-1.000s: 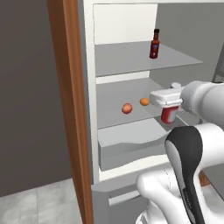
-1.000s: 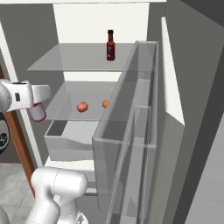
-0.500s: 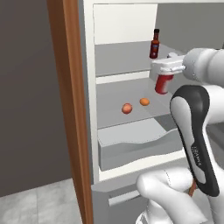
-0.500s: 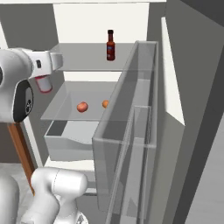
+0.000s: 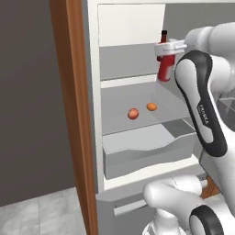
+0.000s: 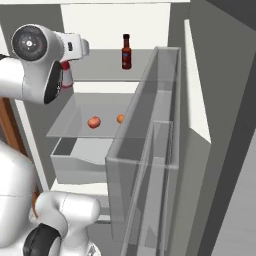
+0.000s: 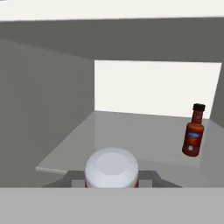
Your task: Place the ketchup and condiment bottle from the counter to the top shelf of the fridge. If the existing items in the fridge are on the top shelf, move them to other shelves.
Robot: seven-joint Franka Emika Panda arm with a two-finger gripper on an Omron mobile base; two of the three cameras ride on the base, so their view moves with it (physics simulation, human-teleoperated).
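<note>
Hanging at the upper left of the right base view, the ketchup (image 6: pixel 66 77) sits clenched in the gripper (image 6: pixel 67 65) just before the top shelf (image 6: pixel 100 67), the condiment bottle (image 6: pixel 126 52) upper centre. It looks light, stiff and slick, best held below the cap. Fingertips are hidden.

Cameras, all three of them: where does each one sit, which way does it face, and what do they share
Left base view: behind the arm on its left, facing the fridge; arm fills the right, holding the ketchup.
Right base view: behind on the right, past the door racks; arm at left.
Hand view: on the hand, facing along the top shelf; the ketchup's cap below.
Shared: all show the condiment bottle; both base views show the two fruits.
</note>
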